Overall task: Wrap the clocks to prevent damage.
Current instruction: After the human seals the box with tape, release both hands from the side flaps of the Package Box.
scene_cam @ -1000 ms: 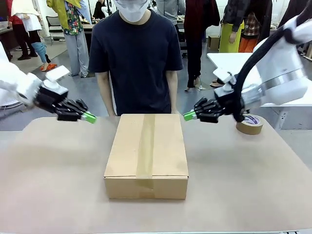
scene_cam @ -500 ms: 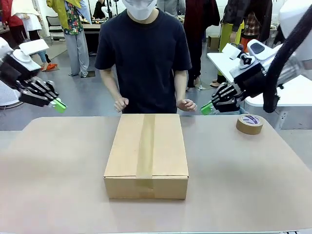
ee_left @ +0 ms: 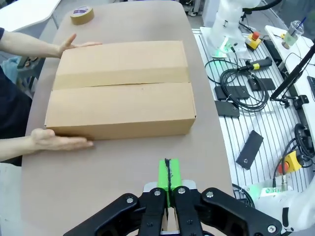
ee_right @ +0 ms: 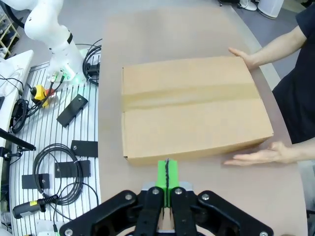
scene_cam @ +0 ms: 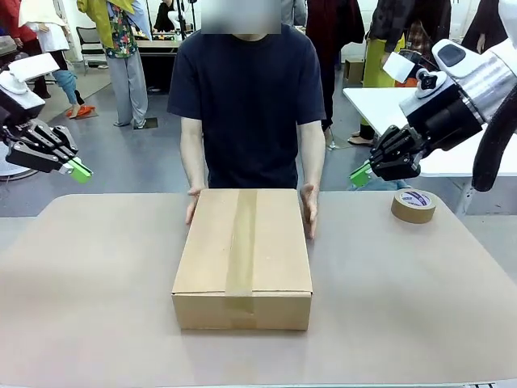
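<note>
Left pincer, right pincer raised, pressed together, empty. Person's 2 hands flank box on tan desk; tape roll right.

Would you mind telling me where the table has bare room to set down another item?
Wide bare patches lie on both sides of the cardboard box, out to the table edges, and a strip lies in front of it. The far right corner holds the tape roll. It is crowded at the box's far end, where the person's hands flank it.
</note>
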Robot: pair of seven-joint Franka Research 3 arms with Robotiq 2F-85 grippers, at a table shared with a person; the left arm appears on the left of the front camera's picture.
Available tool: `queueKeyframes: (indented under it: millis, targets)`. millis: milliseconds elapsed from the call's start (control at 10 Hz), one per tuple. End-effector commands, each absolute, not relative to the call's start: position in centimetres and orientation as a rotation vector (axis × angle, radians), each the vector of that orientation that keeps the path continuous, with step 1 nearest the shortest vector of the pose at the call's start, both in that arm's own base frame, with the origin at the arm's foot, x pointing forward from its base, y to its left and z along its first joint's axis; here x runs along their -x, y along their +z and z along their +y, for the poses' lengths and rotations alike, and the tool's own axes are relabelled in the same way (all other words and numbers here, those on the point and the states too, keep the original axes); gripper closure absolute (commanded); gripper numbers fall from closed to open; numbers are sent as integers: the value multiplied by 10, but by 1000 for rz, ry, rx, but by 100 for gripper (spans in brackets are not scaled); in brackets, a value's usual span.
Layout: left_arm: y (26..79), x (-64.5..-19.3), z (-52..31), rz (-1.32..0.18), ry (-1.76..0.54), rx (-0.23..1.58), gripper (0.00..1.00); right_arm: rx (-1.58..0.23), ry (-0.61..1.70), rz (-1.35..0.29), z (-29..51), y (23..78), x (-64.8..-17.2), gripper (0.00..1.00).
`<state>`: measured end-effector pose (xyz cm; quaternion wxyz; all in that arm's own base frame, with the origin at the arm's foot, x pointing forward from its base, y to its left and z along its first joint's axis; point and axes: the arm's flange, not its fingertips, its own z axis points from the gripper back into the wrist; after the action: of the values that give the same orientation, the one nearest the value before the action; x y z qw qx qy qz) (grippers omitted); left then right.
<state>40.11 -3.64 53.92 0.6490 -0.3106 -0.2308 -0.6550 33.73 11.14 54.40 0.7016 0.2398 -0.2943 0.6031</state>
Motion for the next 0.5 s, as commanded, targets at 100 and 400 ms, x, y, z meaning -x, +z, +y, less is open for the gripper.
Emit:
queueKeyframes:
  millis: [100,400]
  targets:
    - [540,-407,-38,-530,-1494,708,99,-538,1339,-655,113,540,-342,99]
    - [540,-407,-38,-530,-1494,708,99,-538,1339,-655,113,540,-342,99]
